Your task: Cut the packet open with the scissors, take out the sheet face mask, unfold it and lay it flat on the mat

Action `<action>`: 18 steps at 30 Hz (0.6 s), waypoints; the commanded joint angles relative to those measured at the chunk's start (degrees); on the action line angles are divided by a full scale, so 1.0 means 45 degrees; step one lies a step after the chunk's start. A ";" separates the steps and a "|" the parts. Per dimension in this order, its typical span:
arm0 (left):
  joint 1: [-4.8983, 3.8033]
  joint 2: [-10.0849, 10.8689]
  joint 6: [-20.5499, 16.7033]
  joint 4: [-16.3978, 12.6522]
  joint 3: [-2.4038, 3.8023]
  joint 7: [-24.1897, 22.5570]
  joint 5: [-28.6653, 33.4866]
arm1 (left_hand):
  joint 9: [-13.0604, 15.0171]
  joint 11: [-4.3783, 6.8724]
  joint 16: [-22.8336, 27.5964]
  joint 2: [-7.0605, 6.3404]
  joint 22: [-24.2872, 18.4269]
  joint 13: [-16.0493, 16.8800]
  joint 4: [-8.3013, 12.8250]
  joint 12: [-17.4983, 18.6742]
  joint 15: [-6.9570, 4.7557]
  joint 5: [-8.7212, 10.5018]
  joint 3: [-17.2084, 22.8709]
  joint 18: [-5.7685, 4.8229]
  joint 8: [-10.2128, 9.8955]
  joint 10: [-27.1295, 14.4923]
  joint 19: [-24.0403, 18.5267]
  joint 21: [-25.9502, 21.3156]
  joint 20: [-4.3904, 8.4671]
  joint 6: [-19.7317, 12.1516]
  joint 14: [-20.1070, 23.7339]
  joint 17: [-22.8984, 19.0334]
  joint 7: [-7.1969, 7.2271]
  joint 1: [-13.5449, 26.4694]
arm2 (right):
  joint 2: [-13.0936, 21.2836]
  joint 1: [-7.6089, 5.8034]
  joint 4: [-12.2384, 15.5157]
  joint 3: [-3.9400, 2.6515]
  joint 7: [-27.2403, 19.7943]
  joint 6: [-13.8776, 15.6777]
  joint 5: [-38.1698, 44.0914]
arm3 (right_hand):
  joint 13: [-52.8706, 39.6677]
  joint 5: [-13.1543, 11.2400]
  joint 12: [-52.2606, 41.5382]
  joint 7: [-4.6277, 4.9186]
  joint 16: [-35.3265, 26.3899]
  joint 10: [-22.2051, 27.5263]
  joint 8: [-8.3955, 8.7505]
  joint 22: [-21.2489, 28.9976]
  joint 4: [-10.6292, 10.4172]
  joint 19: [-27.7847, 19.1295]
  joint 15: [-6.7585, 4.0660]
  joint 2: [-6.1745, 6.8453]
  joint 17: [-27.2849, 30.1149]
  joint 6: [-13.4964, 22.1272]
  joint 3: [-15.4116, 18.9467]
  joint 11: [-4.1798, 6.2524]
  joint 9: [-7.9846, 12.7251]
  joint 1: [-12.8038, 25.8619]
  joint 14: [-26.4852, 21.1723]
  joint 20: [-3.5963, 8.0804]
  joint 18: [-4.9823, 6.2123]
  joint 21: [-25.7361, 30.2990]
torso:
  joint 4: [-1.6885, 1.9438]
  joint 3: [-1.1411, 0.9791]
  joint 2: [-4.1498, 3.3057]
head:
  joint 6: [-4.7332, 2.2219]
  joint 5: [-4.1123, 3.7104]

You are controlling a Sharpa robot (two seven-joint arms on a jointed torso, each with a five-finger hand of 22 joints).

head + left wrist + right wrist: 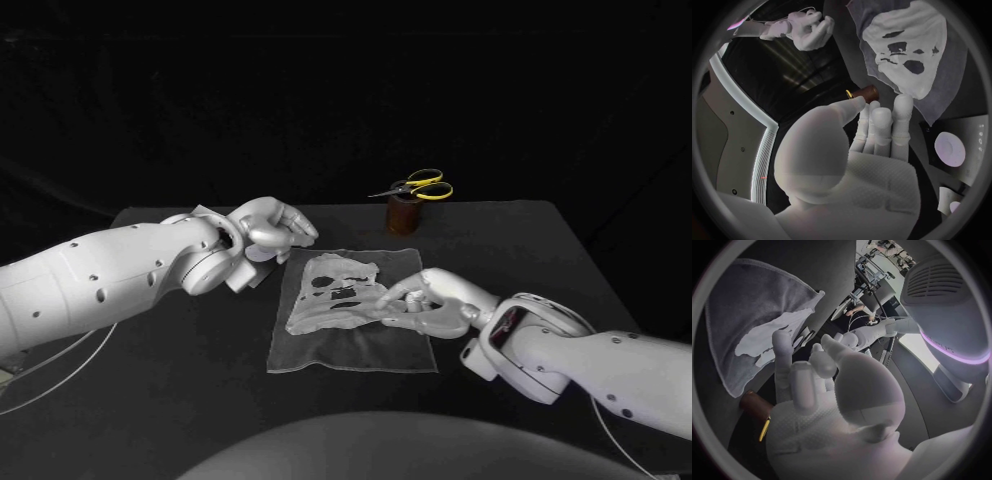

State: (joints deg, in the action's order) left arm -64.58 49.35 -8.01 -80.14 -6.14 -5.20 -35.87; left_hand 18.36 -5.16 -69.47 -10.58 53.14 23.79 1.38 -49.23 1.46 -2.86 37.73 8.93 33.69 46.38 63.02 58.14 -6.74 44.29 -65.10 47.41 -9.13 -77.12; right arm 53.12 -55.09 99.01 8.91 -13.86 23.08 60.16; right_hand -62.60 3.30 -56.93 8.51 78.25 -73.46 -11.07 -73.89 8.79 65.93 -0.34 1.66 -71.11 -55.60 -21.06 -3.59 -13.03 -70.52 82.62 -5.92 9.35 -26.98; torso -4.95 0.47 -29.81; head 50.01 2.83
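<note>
The left hand's fingers (879,125) lie straight and close side by side, thumb alongside, with nothing between them; the hand is released. Their tips point toward the sheet face mask (911,45) but stand apart from it, near the far-left corner of the mat (353,350). In the head view the left hand (267,228) hangs above the black table (188,340) just off that corner.

The right hand's fingers (401,292) reach over the mask's right-hand edge, one finger stretched out and the thumb bent in toward the others. They hover above the edge, clear of it. The right hand (426,305) is raised at the mat's right side.

The mask (335,290) lies opened out on the upper half of the translucent mat, its eye and mouth holes showing dark and its surface somewhat wrinkled. It stays inside the mat's edges.

Beyond the mat's far edge, well apart from both hands, the yellow-handled scissors (418,186) lie across the top of a brown holder (402,214)
</note>
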 commanded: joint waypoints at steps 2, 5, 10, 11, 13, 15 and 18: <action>0.0285 0.0748 -0.0045 -0.1104 -0.0058 -0.1552 -0.2093 | -0.0017 0.0118 -0.0199 -0.0352 0.0315 -0.0106 -0.0116 -0.0132 -0.0111 0.0013 -0.0520 -0.0004 0.0115 0.0482 0.0343 0.0270 0.0059 0.0287 -0.0302 0.0254 0.0131 0.0187 | 0.0743 0.0073 0.0097 0.0025 0.0205 -0.0904 0.0590 | 0.0327 0.0081 0.0310 -0.0027 -0.0112 0.0144 -0.0074 0.0106 0.0201 -0.0087 -0.0024 0.0245 0.0157 -0.0158 -0.0027 0.0061 0.0038 -0.0020 -0.0114 0.0024 0.0253 0.0175 | 0.0058 0.0001 0.0093 | -0.0002 0.0032; 0.0542 0.1365 -0.0166 -0.1876 -0.0170 -0.1795 -0.3720 | -0.0115 0.0314 -0.1019 -0.0622 0.1064 0.0010 -0.0247 -0.0547 -0.0273 0.0010 -0.1049 -0.0187 0.0099 0.0944 0.1079 0.0970 0.0184 0.0499 -0.1328 0.1576 0.0306 0.0336 | 0.1222 0.0140 0.0098 0.0038 0.0663 -0.0731 0.1952 | 0.0346 0.0174 0.0223 -0.0059 -0.0051 0.0014 -0.0091 0.0109 0.0314 0.0010 -0.0053 0.0502 0.0071 -0.0241 0.0029 0.0085 0.0077 0.0051 -0.0049 0.0049 0.0229 0.0071 | 0.0083 -0.0013 0.0139 | -0.0002 -0.0004; 0.0703 0.1991 -0.0406 -0.2584 -0.0483 -0.1857 -0.5901 | -0.0283 0.0560 -0.1891 -0.0885 0.2051 0.0367 -0.0411 -0.1324 -0.0497 0.0009 -0.1682 -0.0434 0.0047 0.1390 0.1965 0.1885 0.0399 0.0922 -0.2388 0.3125 0.0519 0.0335 | 0.1630 0.0237 0.0144 0.0063 0.1294 -0.0410 0.3756 | 0.0308 0.0227 0.0053 -0.0120 0.0048 -0.0193 -0.0119 0.0059 0.0401 0.0236 -0.0101 0.0781 -0.0060 -0.0351 0.0143 0.0136 0.0116 0.0159 0.0061 0.0089 0.0176 -0.0250 | 0.0104 -0.0018 0.0181 | -0.0002 -0.0102; 0.0727 0.2082 -0.0435 -0.2684 -0.0541 -0.1824 -0.6438 | -0.0319 0.0618 -0.2063 -0.0937 0.2263 0.0452 -0.0464 -0.1487 -0.0548 0.0008 -0.1826 -0.0485 0.0045 0.1446 0.2141 0.2081 0.0447 0.1043 -0.2590 0.3439 0.0569 0.0335 | 0.1690 0.0276 0.0149 0.0078 0.1458 -0.0314 0.4186 | 0.0264 0.0234 -0.0030 -0.0138 0.0094 -0.0264 -0.0136 0.0037 0.0411 0.0307 -0.0113 0.0837 -0.0124 -0.0395 0.0177 0.0154 0.0121 0.0189 0.0101 0.0100 0.0157 -0.0364 | 0.0103 -0.0017 0.0184 | -0.0002 -0.0099; 0.0786 0.2181 -0.0465 -0.2813 -0.0641 -0.1722 -0.7480 | -0.0360 0.0654 -0.2244 -0.1026 0.2500 0.0503 -0.0529 -0.1575 -0.0583 0.0008 -0.1982 -0.0544 0.0018 0.1438 0.2316 0.2294 0.0484 0.1100 -0.2799 0.3809 0.0596 0.0374 | 0.1758 0.0390 0.0145 0.0103 0.1752 -0.0161 0.4896 | 0.0198 0.0211 -0.0152 -0.0159 0.0150 -0.0367 -0.0144 0.0019 0.0425 0.0391 -0.0132 0.0940 -0.0201 -0.0427 0.0246 0.0174 0.0137 0.0238 0.0155 0.0117 0.0139 -0.0472 | 0.0095 -0.0020 0.0196 | -0.0002 -0.0095; 0.0848 0.2207 -0.0477 -0.2881 -0.0702 -0.1632 -0.8140 | -0.0400 0.0688 -0.2441 -0.1113 0.2762 0.0550 -0.0595 -0.1660 -0.0615 0.0009 -0.2147 -0.0608 -0.0009 0.1446 0.2502 0.2528 0.0517 0.1152 -0.3017 0.4204 0.0624 0.0401 | 0.1773 0.0530 0.0119 0.0121 0.2005 -0.0017 0.5431 | 0.0079 0.0178 -0.0325 -0.0175 0.0229 -0.0482 -0.0148 -0.0012 0.0436 0.0479 -0.0145 0.1017 -0.0315 -0.0446 0.0302 0.0187 0.0150 0.0270 0.0217 0.0130 0.0114 -0.0616 | 0.0102 -0.0021 0.0218 | -0.0002 -0.0099; 0.1031 0.2224 -0.0500 -0.3024 -0.0778 -0.1408 -0.9298 | -0.0472 0.0737 -0.2692 -0.1219 0.3110 0.0619 -0.0703 -0.1790 -0.0661 0.0008 -0.2427 -0.0688 -0.0070 0.1474 0.2745 0.2845 0.0566 0.1192 -0.3285 0.4691 0.0659 0.0407 | 0.1721 0.0813 0.0051 0.0145 0.2442 0.0241 0.6265 | 0.0005 0.0160 -0.0450 -0.0192 0.0283 -0.0575 -0.0141 -0.0044 0.0470 0.0577 -0.0163 0.1092 -0.0384 -0.0446 0.0349 0.0205 0.0170 0.0259 0.0266 0.0147 0.0091 -0.0765 | 0.0091 -0.0014 0.0237 | -0.0002 -0.0064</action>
State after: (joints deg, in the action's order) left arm -60.09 59.37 -9.41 -93.39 -9.62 -11.37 -67.58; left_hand 16.29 -2.06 -81.37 -15.67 66.82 26.52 -1.74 -57.12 -1.64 -2.86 27.09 6.61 33.70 52.90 75.09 70.72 -4.17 49.17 -79.47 67.99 -6.22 -75.21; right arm 60.98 -51.63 99.26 9.56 -6.74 22.39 80.15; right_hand -62.53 4.12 -58.82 7.84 79.27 -75.68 -11.40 -74.11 10.83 68.19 -1.11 6.02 -72.74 -57.29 -19.74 -2.69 -12.34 -69.46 83.37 -5.22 9.29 -30.15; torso -4.50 0.38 -28.91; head 50.01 2.41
